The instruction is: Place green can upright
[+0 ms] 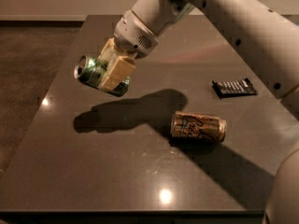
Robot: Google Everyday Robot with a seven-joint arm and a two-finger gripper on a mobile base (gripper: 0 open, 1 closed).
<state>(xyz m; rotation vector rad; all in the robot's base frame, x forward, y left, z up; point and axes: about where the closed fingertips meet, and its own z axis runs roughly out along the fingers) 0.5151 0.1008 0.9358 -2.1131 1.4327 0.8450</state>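
Observation:
The green can [91, 73] is dented, with its silver top facing left. It is held in the air above the left part of the dark table [117, 171], lying tilted on its side. My gripper [112, 69] is shut on the can, its cream fingers [117, 71] clamped across the can's middle. The white arm reaches in from the upper right. The can's shadow falls on the table below and to the right of it.
An orange-brown can [198, 126] lies on its side at the table's middle right. A dark flat packet [234, 87] lies farther back on the right. The table's left edge runs close to the held can, with brown floor [28, 69] beyond.

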